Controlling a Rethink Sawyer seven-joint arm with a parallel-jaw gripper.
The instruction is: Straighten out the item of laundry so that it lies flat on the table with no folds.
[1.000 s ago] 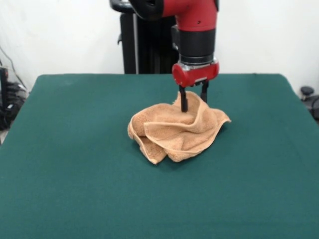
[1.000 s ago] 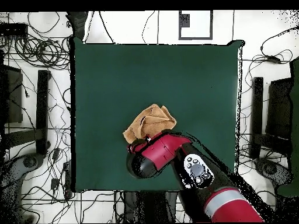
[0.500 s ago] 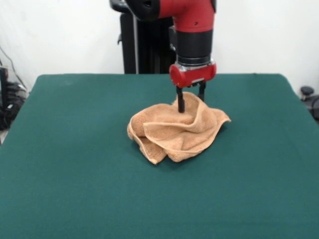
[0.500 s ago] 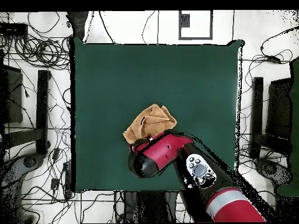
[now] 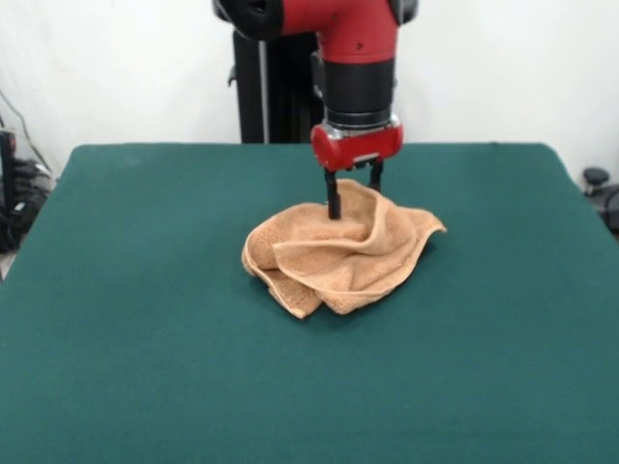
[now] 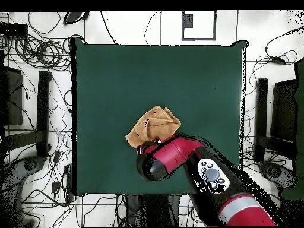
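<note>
Front view: gripper (image 5: 352,196) comes straight down onto the far part of the towel (image 5: 338,253), black fingers (image 5: 333,196) planted on either side of a raised ridge of cloth. They look clenched on that ridge (cloth bunches up between them, and the right-hand finger is half hidden behind it). Rest of the towel sits crumpled in front of and below the fingers, several folds, one corner sticking out to the picture's right, one lobe sagging to the left. All of it lies on the green table (image 5: 135,367), near the middle.

Overhead view: red arm (image 6: 178,157) covers the fingers, so grip can't be told here. Towel (image 6: 152,126) shows as a bunched lump just above the arm's end, touching it, well apart from every table (image 6: 202,77) edge.
</note>
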